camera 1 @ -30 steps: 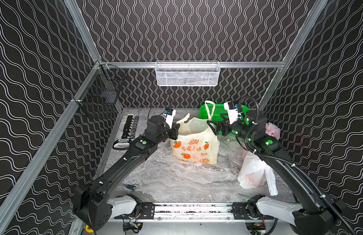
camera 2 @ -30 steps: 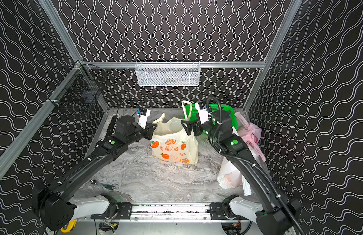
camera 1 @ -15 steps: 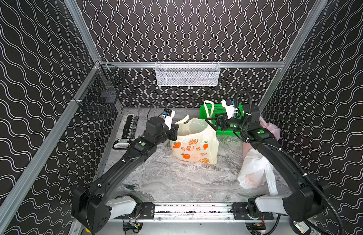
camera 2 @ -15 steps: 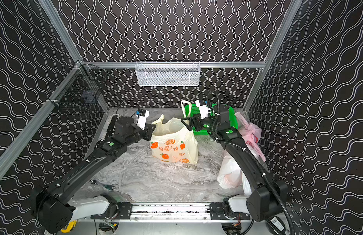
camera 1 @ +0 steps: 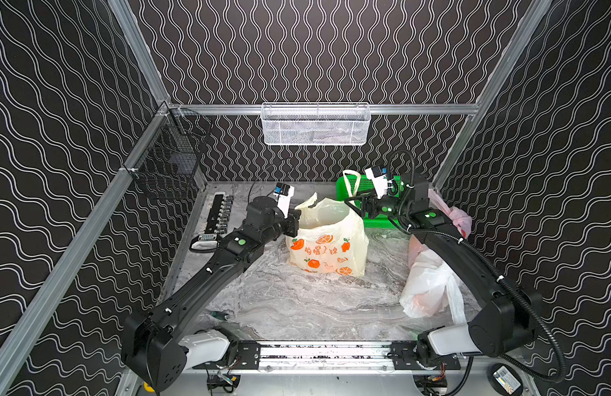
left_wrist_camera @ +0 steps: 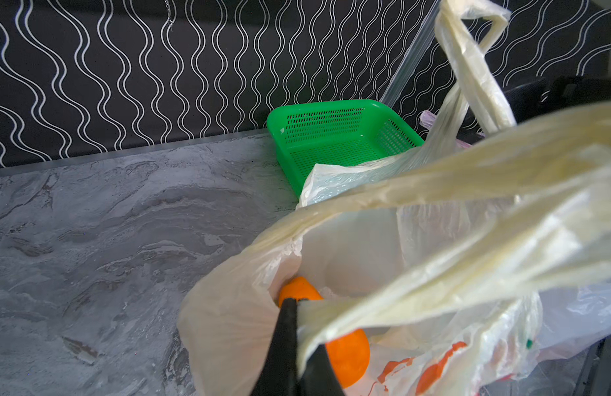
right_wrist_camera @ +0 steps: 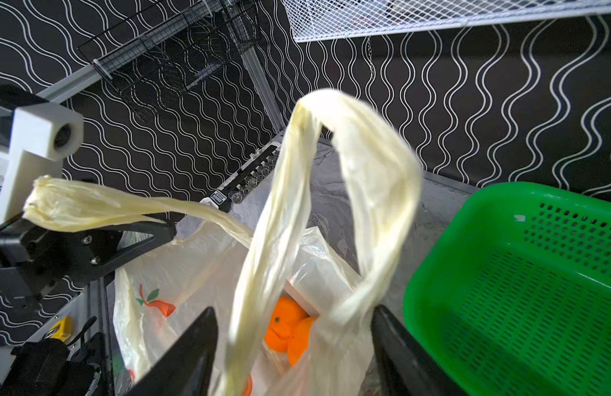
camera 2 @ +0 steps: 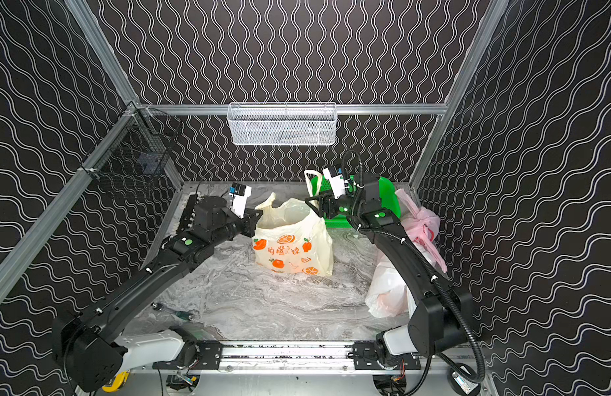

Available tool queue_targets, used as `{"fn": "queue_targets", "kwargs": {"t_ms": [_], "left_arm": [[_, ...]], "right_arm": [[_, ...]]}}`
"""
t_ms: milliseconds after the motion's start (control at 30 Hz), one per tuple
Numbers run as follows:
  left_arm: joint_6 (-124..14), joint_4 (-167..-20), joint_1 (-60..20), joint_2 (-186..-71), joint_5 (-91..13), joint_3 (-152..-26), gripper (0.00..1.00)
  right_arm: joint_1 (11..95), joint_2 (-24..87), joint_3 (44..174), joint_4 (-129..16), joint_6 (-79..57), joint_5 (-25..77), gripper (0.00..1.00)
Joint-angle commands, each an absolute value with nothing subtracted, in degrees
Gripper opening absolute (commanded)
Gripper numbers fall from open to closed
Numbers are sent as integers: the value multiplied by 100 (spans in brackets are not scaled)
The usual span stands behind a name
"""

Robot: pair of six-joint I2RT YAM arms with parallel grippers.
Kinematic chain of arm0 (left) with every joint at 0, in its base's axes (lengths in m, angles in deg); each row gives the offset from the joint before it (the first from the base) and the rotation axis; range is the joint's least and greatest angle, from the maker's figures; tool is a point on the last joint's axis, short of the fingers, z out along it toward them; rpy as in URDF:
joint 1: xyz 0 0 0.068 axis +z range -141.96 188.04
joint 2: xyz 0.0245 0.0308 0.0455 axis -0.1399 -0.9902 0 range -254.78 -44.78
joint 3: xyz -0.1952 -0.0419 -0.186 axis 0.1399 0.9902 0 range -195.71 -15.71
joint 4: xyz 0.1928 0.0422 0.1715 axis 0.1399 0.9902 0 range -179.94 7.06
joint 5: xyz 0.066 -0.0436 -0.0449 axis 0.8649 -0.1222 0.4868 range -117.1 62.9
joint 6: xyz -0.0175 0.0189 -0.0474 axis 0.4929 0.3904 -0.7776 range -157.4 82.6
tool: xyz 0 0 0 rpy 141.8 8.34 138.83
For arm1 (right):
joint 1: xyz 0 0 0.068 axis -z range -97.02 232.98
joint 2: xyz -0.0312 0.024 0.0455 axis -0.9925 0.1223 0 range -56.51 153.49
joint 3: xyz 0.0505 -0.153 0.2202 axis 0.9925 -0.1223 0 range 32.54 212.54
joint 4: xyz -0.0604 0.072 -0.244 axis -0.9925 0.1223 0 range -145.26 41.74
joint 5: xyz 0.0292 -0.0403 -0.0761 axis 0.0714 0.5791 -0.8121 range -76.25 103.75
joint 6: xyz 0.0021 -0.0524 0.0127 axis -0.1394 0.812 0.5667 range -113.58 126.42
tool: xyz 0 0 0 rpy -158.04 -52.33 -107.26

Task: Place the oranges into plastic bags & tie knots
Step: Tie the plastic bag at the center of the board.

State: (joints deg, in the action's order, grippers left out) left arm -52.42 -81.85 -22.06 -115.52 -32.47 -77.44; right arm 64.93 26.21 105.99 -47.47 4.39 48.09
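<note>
The pale yellow plastic bag (camera 1: 326, 247) with orange prints stands open at mid-table in both top views (camera 2: 294, 247). Oranges (right_wrist_camera: 285, 329) lie inside it, one of them close under the left fingertips (left_wrist_camera: 348, 356). My left gripper (camera 1: 299, 214) (left_wrist_camera: 297, 301) is shut on the bag's left handle. My right gripper (camera 1: 348, 202) (right_wrist_camera: 294, 312) is open, its fingers on either side of the upright right handle loop (right_wrist_camera: 331, 171). A white bag (camera 1: 427, 284) and a pink bag (camera 1: 458, 219) lie at the right, under the right arm.
A green perforated basket (camera 1: 379, 223) sits behind the right gripper at the back right. A white mesh basket (camera 1: 314, 125) hangs on the back rail, a black wire basket (camera 1: 170, 168) on the left rail. A socket rail (camera 1: 220, 212) and a screwdriver (camera 1: 218, 314) lie at the left.
My right gripper has shifted back and left to the bag's upright handle, and its jaws have come closer together around it. The left gripper has stayed shut on its handle.
</note>
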Motion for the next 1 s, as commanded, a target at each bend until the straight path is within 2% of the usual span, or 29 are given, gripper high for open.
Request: {"fn": "queue_targets", "kwargs": {"t_ms": [0,167,200,267,333,433,567,733,900,967], "left_arm": [[-5369,-8221,-2206,-11543,-3238,-7804,0],[-5569,-8154,-2205,-11582,-3320,-7933,0],[-5608,-8138,-2206,-11589,-3341,-7959,2],[-5723,-8087,-2209,-11546,-3365,-8049,16],[-5813,-7990,-2200,-11480,-3336,-8147,33],[-5918,-7780,-2200,-11301,-3323,-8314,51],[-5864,-7611,-2200,-11080,-3909,-8531,51],[-5696,-8193,-2435,-11084,-6350,-8609,45],[-5223,-7899,-3166,-11330,-6427,-8605,43],[-5331,-7944,-3259,-11571,-6431,-8641,47]], "right_arm": [[6485,2647,10615,-5019,622,5012,48],[6487,2500,10372,-5306,667,5117,13],[6487,2459,10311,-5352,668,5127,9],[6485,2364,10175,-5472,668,5133,0],[6485,2216,9982,-5622,656,5168,0],[6487,1979,9641,-5981,574,5300,0],[6476,1684,9192,-6487,466,5597,0],[6477,1226,8547,-7022,320,5550,0],[6477,931,8143,-7327,220,5585,0],[6478,885,8080,-7333,218,5656,0]]}}
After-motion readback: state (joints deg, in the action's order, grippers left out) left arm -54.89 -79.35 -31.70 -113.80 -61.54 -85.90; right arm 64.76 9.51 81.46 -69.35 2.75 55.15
